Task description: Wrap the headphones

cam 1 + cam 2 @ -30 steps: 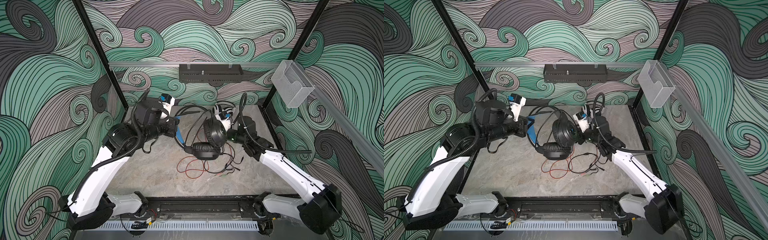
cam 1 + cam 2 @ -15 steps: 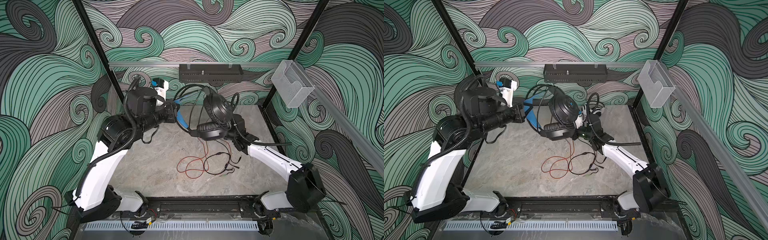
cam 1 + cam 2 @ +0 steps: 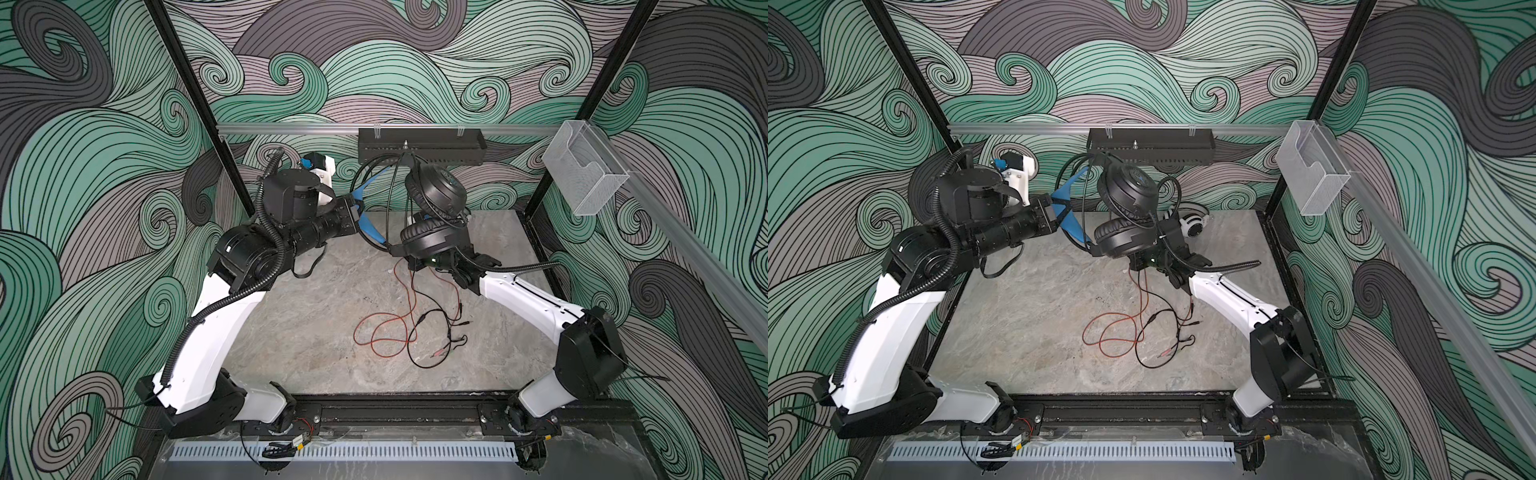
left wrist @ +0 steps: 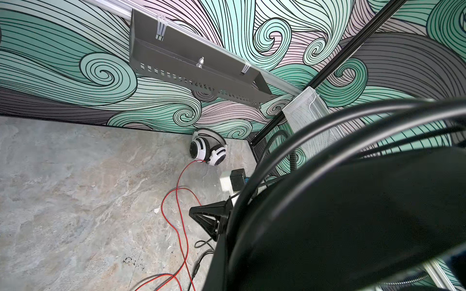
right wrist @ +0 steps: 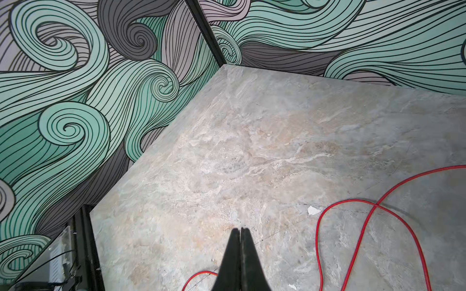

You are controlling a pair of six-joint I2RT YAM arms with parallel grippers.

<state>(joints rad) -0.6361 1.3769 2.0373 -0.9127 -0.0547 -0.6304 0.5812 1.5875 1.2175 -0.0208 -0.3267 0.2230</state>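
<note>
Dangling from left hand (image 3: 360, 210), black headphones (image 3: 436, 195) bear unreadable emblem (image 3: 1136, 178).

The left half and the front strip of the table (image 3: 307, 332) lay bare, with free passage there. Right of the middle, a tangle of red and black cords (image 3: 411, 332) covered the surface. The black headset (image 3: 434, 195) hung in the air over the back middle and blocked that way. The white-and-black headset (image 3: 1192, 222) sat in the far right corner, near the wall.
</note>
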